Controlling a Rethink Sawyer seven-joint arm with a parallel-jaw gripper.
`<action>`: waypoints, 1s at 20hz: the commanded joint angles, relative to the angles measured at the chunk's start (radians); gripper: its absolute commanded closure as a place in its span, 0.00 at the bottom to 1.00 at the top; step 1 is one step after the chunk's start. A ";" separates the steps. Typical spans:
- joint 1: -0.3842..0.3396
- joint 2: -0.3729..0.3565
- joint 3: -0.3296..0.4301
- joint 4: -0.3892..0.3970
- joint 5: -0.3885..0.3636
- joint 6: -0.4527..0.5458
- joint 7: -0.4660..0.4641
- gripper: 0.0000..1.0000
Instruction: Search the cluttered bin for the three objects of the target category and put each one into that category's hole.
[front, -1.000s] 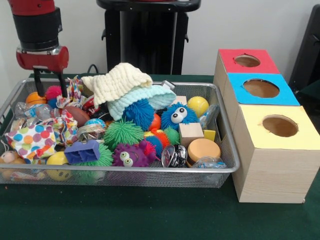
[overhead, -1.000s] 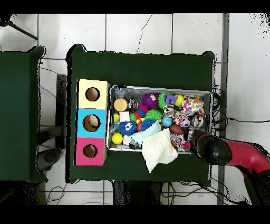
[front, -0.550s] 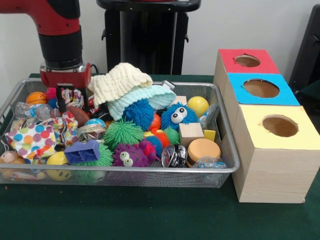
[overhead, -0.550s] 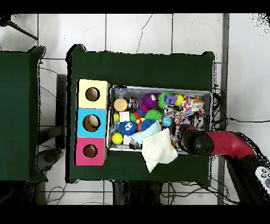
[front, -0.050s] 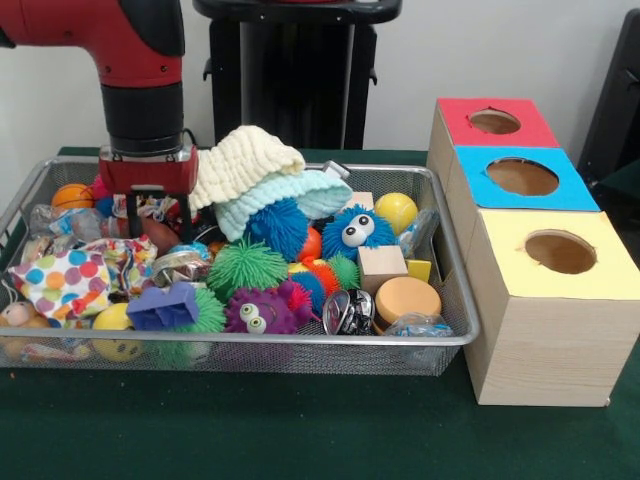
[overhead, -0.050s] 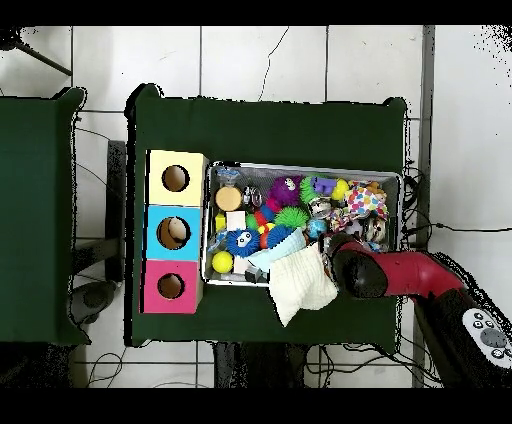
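1 red and black gripper (front, -0.050s: 153, 215) dips into my silver wire mesh bin (front, -0.050s: 300, 345) beside the cream knitted cloth (front, -0.050s: 240, 160); it is wide open.

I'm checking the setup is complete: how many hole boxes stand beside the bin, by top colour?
red box: 1
blue box: 1
yellow box: 1
Total: 3
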 joint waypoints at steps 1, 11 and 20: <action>-0.004 0.076 -0.085 -0.048 -0.066 -0.068 0.050 0.00; -0.113 0.035 0.010 -0.033 -0.033 0.025 -0.098 0.00; -0.176 0.030 0.071 -0.034 -0.047 0.069 -0.160 0.00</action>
